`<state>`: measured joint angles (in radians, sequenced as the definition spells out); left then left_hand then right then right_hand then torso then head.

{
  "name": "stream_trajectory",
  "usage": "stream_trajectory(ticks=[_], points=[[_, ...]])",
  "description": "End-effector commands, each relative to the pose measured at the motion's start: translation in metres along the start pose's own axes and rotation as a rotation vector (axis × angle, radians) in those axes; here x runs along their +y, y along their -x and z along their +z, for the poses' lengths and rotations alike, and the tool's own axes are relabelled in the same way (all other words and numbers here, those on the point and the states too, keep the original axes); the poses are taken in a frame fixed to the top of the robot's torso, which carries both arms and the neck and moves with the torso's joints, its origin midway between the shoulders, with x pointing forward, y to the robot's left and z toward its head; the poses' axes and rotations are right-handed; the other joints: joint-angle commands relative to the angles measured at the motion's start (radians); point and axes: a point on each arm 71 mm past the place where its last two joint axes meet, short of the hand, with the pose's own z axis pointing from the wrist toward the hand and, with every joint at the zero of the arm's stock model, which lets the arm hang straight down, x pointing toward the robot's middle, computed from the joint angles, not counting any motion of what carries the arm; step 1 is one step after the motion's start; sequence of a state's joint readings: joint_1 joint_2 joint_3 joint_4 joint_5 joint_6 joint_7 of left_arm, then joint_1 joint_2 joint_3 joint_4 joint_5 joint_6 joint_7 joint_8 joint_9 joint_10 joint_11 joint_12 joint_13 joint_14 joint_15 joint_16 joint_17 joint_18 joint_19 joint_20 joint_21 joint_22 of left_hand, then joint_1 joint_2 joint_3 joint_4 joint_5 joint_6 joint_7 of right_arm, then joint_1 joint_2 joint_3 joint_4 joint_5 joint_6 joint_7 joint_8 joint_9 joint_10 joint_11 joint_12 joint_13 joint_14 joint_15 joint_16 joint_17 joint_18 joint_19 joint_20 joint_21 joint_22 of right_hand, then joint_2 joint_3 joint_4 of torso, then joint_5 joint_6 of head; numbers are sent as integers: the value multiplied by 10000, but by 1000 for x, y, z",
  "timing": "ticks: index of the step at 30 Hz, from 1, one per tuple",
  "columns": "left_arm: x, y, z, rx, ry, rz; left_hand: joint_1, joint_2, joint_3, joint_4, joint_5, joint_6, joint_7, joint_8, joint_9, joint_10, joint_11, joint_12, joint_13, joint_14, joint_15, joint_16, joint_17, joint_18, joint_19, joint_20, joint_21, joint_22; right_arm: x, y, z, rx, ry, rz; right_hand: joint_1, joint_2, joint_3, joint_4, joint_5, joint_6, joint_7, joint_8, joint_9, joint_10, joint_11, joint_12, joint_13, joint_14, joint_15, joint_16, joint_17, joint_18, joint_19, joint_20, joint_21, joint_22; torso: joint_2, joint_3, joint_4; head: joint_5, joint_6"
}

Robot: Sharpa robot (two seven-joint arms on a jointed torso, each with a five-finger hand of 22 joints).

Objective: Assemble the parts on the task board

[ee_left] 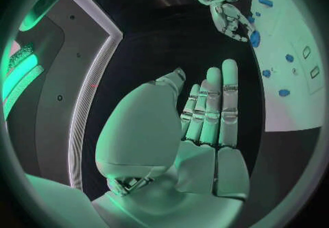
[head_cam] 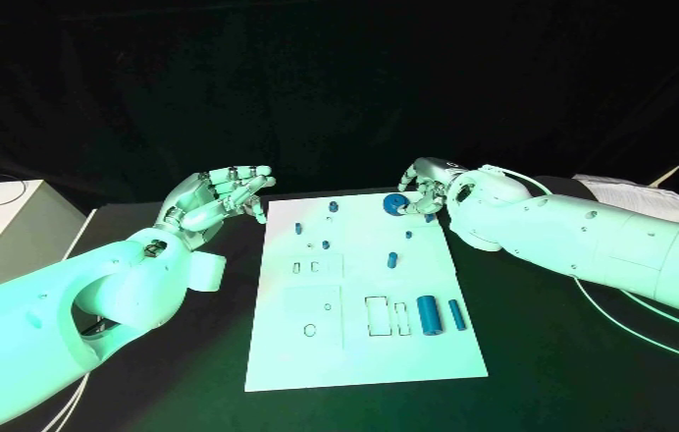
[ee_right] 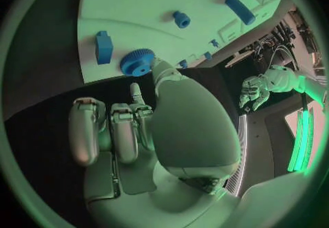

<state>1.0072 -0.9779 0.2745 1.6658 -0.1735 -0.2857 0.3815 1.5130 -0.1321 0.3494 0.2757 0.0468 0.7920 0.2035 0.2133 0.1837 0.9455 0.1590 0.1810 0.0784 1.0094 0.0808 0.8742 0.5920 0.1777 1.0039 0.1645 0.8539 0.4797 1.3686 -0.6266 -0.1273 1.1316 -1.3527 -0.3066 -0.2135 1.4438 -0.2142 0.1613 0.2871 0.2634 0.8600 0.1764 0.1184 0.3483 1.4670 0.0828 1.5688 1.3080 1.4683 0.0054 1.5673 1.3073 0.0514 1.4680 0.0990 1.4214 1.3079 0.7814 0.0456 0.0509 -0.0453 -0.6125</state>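
Note:
The white task board (head_cam: 361,353) lies in the middle of the black table. My right hand (head_cam: 432,189) is at its far edge and reaches for a blue gear (head_cam: 394,203), with the thumb at the gear's edge; the gear (ee_right: 137,62) sits just over the board's rim. Beside the far left corner my left hand (head_cam: 227,194) hovers off the board, and its fingers (ee_left: 213,107) are straight with nothing in them. Two blue cylinders (head_cam: 428,313) (head_cam: 457,314) lie near the right front. Several small blue pegs (head_cam: 392,259) stand on the far half.
Rectangular cutouts (head_cam: 378,316) sit beside the cylinders. A white box (head_cam: 28,216) stands at the table's far left and papers (head_cam: 630,194) at the far right. Thin cables (head_cam: 623,306) trail under my right arm.

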Motion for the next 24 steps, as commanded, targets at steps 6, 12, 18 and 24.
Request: stream_trajectory(ticks=[6,12,18,24], points=[[-1,-2,1,167,-107,-91,-38,-51,77,0,34,79,126,48,19,44,-38,55,8,-46,-20,74,-13,61,-87,32,77,24,3,1,3,-327,-450,-25,-23,156,87,8,114,90,4,58,17,1038,90,20,2628,1025,75,35,2635,-131,509,91,108,1055,-1,-2,1,13,28],[-1,-2,1,169,-100,-94,-38,-51,77,0,34,79,126,48,19,44,-38,55,8,-46,-20,74,-13,61,-87,32,77,24,5,-2,7,-114,-538,-3,-60,173,98,14,133,98,7,68,19,1038,92,20,2628,1025,77,35,2635,-139,519,94,140,1090,2,1,-7,8,32],[-1,-2,1,155,-88,-87,-38,-51,77,0,34,79,126,48,19,44,-38,55,8,-46,-20,74,-13,61,-87,32,77,24,6,-6,9,210,-562,-29,-72,179,104,13,137,104,5,74,21,1038,92,20,2628,1025,77,35,2635,-144,526,95,161,1114,3,11,-4,21,-2],[-1,-2,1,155,-82,-89,-48,-52,88,6,34,85,129,54,21,42,-36,58,4,-47,-19,78,-16,61,-104,31,98,36,8,-10,10,343,-585,-41,-77,170,104,7,122,105,4,77,21,1038,92,20,2628,1025,78,35,2635,-145,526,96,163,1117,5,2,-2,38,-27]])
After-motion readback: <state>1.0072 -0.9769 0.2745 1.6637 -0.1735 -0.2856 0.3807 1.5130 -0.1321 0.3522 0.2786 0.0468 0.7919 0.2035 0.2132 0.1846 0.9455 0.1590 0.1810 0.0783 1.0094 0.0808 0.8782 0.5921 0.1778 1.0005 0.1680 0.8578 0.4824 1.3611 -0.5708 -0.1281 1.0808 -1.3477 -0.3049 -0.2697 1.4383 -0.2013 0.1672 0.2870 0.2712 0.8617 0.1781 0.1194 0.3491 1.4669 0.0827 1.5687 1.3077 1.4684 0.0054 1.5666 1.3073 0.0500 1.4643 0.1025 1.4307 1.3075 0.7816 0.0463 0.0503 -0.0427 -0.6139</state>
